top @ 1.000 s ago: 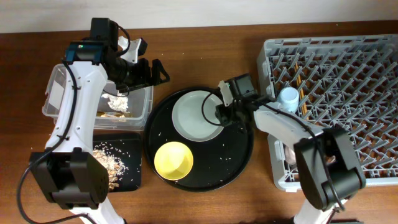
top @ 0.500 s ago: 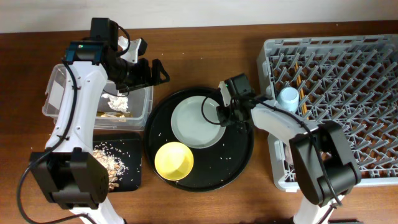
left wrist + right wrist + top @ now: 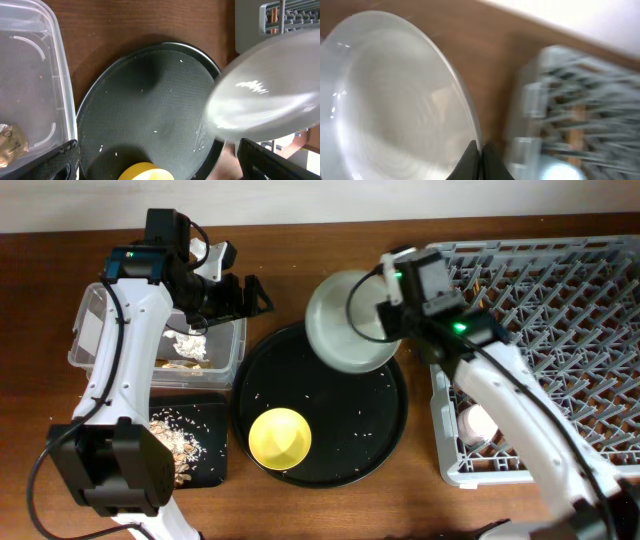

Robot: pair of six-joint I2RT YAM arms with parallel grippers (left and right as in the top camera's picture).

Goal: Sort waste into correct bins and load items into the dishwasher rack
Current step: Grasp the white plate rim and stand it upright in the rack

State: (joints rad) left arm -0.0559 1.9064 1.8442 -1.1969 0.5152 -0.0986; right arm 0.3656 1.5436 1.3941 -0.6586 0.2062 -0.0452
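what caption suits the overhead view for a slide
Right gripper holds the pale grey-white round plate over the large round black tray, beside the grey plastic dishwasher rack.

You have a dark brown, wood-grained desk [image 3: 300,240] under everything, and it fills nearly the whole overhead view. Along its far edge you see a plain pale strip [image 3: 320,192]; you cannot tell whether it is wall or floor. The right wrist view shows it only as a white blur. The light is even and soft.
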